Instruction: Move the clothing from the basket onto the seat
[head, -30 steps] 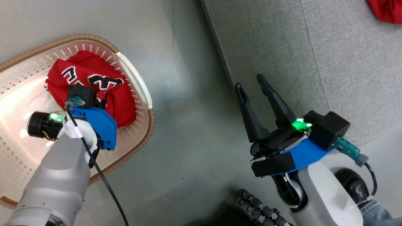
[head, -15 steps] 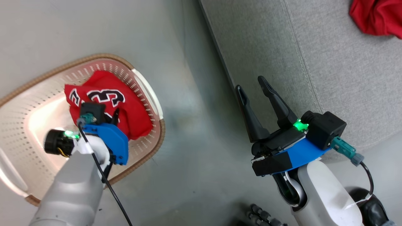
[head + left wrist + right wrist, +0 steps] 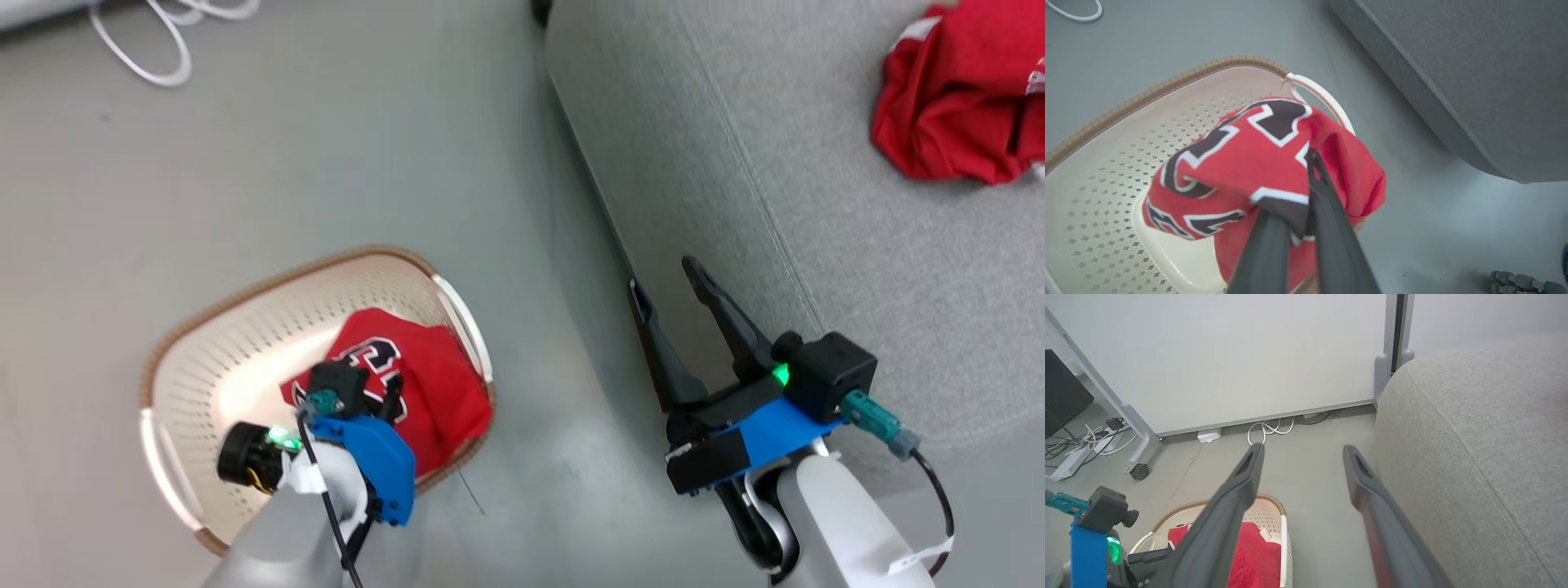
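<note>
Entry, as observed from beside the rig. The left pincer [image 3: 1296, 196] is clamped shut on a fold of the red garment [image 3: 1241, 163]. One dark finger [image 3: 1331, 228] lies over the cloth and the other [image 3: 1265, 253] runs under it. The garment is bunched into a lump with black-and-white lettering facing up. In the head view it sits inside the outline of the basket [image 3: 245, 327], at the end nearest the seat [image 3: 816, 212], and it overlaps the white handle [image 3: 1323, 98] there. I cannot tell whether its lower folds touch the basket bottom. The basket stands on the grey floor [image 3: 326, 163], beside the seat's front edge but apart from it. A second red garment [image 3: 947, 122] lies crumpled on the seat, well away from the basket. The right pincer [image 3: 663, 276] is wide open and empty, with its fingers spread over the seat's front edge and nothing between them. A loop of white cable [image 3: 163, 49] lies on the floor far from the basket, at the foot of a white panel [image 3: 1229, 355].
</note>
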Controlling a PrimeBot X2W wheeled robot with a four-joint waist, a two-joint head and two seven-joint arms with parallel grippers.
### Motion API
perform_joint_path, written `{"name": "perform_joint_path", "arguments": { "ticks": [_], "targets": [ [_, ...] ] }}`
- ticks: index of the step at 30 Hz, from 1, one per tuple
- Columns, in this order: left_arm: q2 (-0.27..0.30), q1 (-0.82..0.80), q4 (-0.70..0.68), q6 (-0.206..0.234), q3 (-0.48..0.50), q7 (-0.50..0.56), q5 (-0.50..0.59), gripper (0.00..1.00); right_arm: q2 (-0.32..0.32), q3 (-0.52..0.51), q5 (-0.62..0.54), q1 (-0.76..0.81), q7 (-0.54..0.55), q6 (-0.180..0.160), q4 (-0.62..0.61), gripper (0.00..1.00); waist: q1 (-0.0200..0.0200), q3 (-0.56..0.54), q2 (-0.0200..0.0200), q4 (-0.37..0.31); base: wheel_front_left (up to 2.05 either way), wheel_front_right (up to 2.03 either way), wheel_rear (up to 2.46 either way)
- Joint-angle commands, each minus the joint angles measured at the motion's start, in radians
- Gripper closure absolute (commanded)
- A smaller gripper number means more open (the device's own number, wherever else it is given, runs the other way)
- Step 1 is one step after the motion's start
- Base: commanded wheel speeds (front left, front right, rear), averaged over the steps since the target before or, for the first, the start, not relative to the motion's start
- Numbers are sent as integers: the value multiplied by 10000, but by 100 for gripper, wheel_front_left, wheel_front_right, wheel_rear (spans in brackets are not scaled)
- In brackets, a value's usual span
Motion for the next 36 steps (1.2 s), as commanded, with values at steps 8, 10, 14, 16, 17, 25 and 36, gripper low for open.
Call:
{"name": "perform_joint_path", "arguments": {
  "ticks": [8, 10, 14, 16, 17, 25, 36],
  "targets": [
    [-257, 702, -705, -21, -742, -174, -710, 100, -2, -425, -424, 772, 60, 1, 451, 0, 2, -2365, -1, 1381, 0, 0, 0],
    [-282, 735, -903, -21, -916, -173, -890, 100, -2, -467, -470, 935, 135, 1, 453, 0, 2, -2669, -1, 1582, 0, 0, 0],
    [-341, 813, -1325, -21, -1332, -223, -1235, 100, -3, -472, -477, 1207, 296, 1, 454, 0, 2, -3308, -1, 1916, 0, 0, 0],
    [-345, 809, -1531, -21, -1534, -249, -1380, 100, -3, -476, -486, 1328, 366, 1, 426, 0, 2, -3608, -1, 2064, 0, 0, 0],
    [-348, 799, -1642, -21, -1624, -252, -1441, 100, -3, -481, -486, 1400, 407, 1, 415, 0, 2, -3750, -1, 2130, 0, 0, 0],
    [-371, 364, -2537, -21, -2217, -308, -1861, 100, -3, -676, -533, 1946, 715, 1, 235, 0, 2, -4600, -1, 2637, 0, 0, 0],
    [-378, -380, -3854, -21, -2647, -322, -2425, 100, -3, -660, -466, 2407, 1023, 1, -105, 0, 2, -5126, -1, 3182, 0, 0, 0]
  ]
}}
